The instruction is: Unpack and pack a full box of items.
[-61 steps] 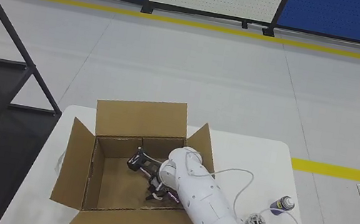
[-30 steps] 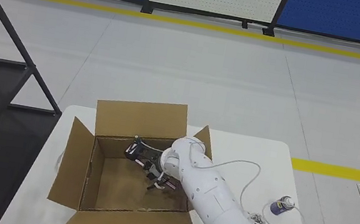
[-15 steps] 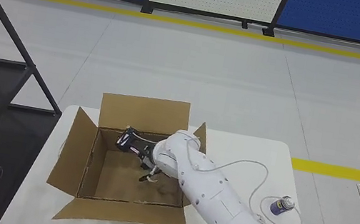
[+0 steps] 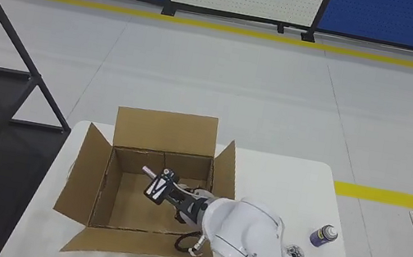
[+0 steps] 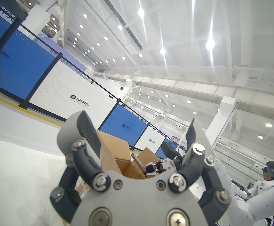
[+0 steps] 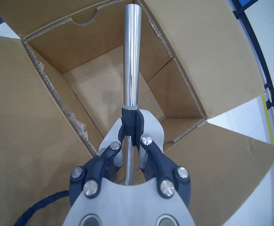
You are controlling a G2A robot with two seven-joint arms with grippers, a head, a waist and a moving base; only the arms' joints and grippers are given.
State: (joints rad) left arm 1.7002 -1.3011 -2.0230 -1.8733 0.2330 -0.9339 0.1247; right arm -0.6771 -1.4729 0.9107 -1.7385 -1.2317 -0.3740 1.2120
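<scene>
**A:** What does the right gripper [image 6: 130, 119] have?

**B:** Its dark pads are clamped on a shiny metal rod [image 6: 131, 53], gripped partway along. Most of the rod sticks out past the fingertips and points into the open mouth of the cardboard box [image 6: 188, 53]. The brown floor of the box shows beyond it.

**A:** And where's the box?

**B:** On the white worktop [image 4: 281, 175], with all four flaps folded outward. From above, the gripper and rod sit over the middle of the box, and the rod slants toward the back wall.

**A:** The left gripper [image 5: 137, 123]?

**B:** Its fingers are spread wide with nothing between them. It sits low beside the box and is aimed upward.

**A:** Any writing?

**B:** There's a pale sticker [image 5: 80, 186] with small print on the box's outer wall, but the print is too small to read. A dark spray can [image 4: 324, 235] stands upright on the worktop, well apart from the box on the right, and I can't make out its label. Farthest off, the blue and white panels [image 5: 70, 94] carry a dark logo with lettering.
</scene>
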